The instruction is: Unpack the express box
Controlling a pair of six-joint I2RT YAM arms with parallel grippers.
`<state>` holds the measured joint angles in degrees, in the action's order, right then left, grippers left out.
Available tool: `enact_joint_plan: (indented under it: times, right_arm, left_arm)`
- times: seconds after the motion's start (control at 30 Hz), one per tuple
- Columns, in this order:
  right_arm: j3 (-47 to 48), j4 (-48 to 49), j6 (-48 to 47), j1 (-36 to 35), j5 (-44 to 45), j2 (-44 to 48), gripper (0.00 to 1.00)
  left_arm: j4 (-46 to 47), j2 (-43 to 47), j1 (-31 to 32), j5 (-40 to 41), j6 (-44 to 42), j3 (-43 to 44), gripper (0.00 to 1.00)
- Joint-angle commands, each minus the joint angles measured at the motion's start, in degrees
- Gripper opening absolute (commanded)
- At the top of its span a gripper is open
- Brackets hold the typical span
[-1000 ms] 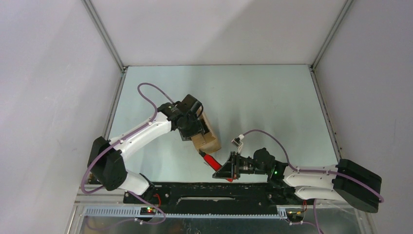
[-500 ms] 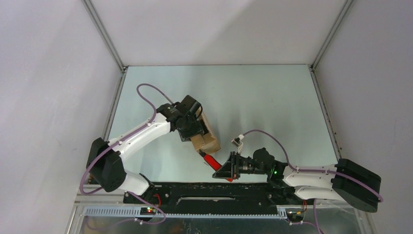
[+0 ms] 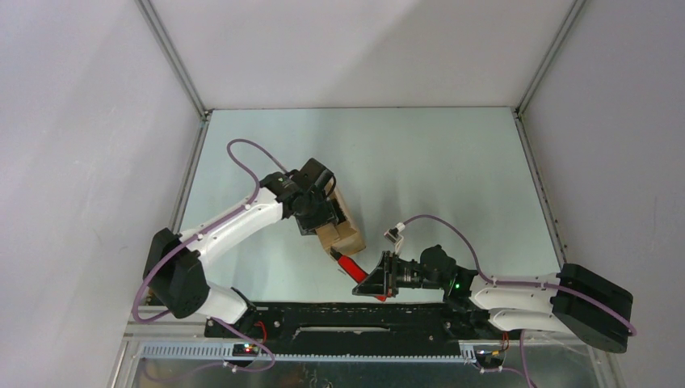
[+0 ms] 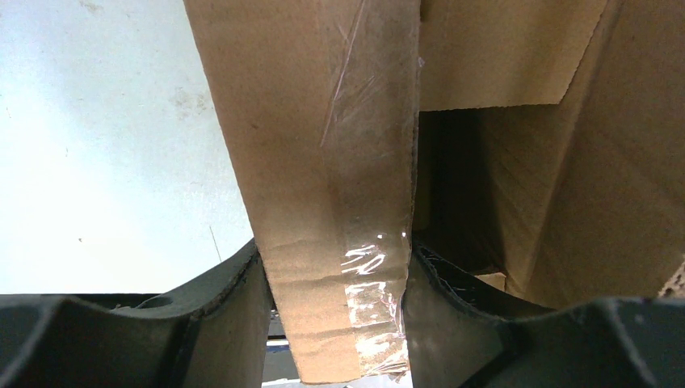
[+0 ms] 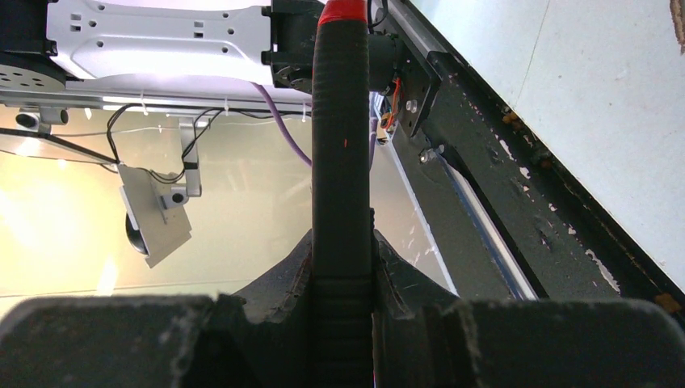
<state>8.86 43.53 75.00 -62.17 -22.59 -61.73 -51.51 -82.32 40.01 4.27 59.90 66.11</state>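
Note:
The express box (image 3: 346, 227), a small brown carton, lies left of the table's centre. My left gripper (image 3: 318, 215) is shut on one of its flaps. In the left wrist view both fingers (image 4: 230, 303) press a cardboard flap (image 4: 323, 162) with a strip of clear tape on it. The box's dark open inside (image 4: 464, 194) shows to the right. My right gripper (image 3: 371, 280) is shut on a red-and-black utility knife (image 3: 349, 264), whose tip points up-left at the box's near corner. In the right wrist view the knife's black handle (image 5: 342, 145) runs up between the jaws of the right gripper (image 5: 342, 259).
The black base rail (image 3: 355, 317) holding both arms runs along the near edge. Grey walls close the table on the left, the back and the right. A purple cable (image 3: 440, 220) loops above the right arm.
The left arm has shifted very slightly. The box, the knife and the right arm stay where they were.

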Motion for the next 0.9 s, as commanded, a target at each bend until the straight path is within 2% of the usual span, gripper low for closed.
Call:
enact_joint_plan:
  times: [0.0, 0.87]
  right_arm:
    - [1.95, 2.31, -0.26, 0.01, 0.86, 0.39, 0.0]
    - [1.87, 2.06, 0.13, 0.08, 0.71, 0.19, 0.0]
  left_arm:
    - [1.59, 2.51, 0.47, -0.14, -0.14, -0.85, 0.08]
    - [0.69, 2.19, 0.86, 0.46, -0.19, 0.27, 0.08]
